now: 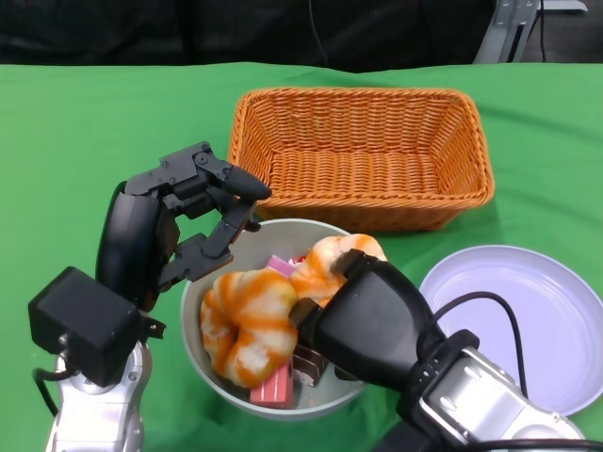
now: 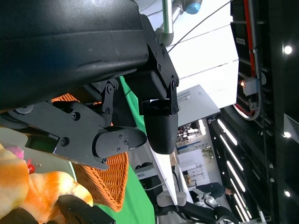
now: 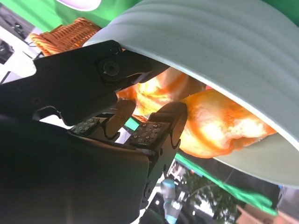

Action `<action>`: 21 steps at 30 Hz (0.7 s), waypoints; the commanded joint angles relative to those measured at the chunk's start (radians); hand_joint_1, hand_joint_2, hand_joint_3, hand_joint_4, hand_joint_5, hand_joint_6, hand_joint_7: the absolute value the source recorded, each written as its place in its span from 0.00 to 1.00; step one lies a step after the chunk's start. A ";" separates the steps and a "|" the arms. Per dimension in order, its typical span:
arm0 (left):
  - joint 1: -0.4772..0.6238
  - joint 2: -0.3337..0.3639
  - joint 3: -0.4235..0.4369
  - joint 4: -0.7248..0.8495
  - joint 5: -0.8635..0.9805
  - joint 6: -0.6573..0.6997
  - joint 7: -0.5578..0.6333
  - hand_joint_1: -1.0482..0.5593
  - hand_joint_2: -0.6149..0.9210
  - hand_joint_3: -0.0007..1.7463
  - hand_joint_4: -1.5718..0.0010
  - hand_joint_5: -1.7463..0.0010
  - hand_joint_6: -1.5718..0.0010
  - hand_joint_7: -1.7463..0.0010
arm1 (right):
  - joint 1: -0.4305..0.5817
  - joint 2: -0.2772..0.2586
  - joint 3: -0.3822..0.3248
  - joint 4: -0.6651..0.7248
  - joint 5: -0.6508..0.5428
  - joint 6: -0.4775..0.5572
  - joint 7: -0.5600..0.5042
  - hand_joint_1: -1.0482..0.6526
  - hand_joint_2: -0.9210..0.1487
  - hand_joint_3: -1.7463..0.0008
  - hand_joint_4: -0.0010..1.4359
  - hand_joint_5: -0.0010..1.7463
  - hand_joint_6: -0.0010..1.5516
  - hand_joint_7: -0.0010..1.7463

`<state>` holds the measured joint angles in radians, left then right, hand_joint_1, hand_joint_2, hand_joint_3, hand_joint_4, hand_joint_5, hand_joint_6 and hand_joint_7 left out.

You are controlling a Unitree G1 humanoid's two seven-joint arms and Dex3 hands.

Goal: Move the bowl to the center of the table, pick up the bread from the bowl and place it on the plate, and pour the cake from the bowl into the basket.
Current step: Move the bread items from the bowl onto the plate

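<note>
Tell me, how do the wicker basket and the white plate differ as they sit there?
The basket is orange woven wicker, rectangular, with tall walls; the plate is smooth, white, round and nearly flat. The basket sits farther from the robot, behind the bowl; the plate lies nearer, right of the bowl, with a black cable across its near edge. Both rest on the green cloth and hold no food.

A green cloth (image 1: 85, 122) covers the worktop — behind its far edge hangs a dark backdrop (image 1: 188, 28), with a grey metal stand (image 1: 509, 28) at the far right corner.
</note>
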<state>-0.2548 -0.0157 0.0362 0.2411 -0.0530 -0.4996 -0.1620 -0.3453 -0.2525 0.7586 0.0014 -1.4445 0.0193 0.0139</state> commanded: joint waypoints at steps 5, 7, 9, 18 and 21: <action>0.007 0.003 0.004 0.010 -0.012 -0.026 0.007 0.60 0.92 0.34 0.52 0.20 0.46 0.43 | 0.023 -0.030 0.029 0.089 0.085 -0.075 -0.090 0.40 0.09 1.00 0.73 0.11 0.58 0.03; 0.006 0.003 0.004 0.013 -0.011 -0.030 0.008 0.61 0.92 0.34 0.51 0.20 0.45 0.43 | 0.022 -0.027 0.025 0.110 0.117 -0.091 -0.127 0.40 0.08 1.00 0.76 0.11 0.60 0.03; 0.005 0.003 0.004 0.017 -0.006 -0.035 0.011 0.61 0.93 0.34 0.51 0.20 0.45 0.43 | 0.017 -0.028 0.027 0.130 0.128 -0.099 -0.167 0.41 0.08 0.99 0.78 0.11 0.63 0.03; 0.000 0.003 0.005 0.033 -0.004 -0.051 0.012 0.60 0.92 0.35 0.51 0.19 0.45 0.42 | -0.002 -0.033 0.031 0.152 0.155 -0.114 -0.208 0.41 0.06 1.00 0.80 0.13 0.66 0.02; -0.004 0.004 0.007 0.045 -0.009 -0.057 0.009 0.60 0.92 0.35 0.51 0.20 0.45 0.42 | -0.012 -0.037 0.026 0.160 0.166 -0.127 -0.235 0.40 0.06 1.00 0.80 0.14 0.67 0.02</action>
<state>-0.2551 -0.0171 0.0370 0.2754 -0.0534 -0.5448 -0.1621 -0.3876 -0.2730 0.7620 0.1269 -1.2930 -0.0767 -0.2391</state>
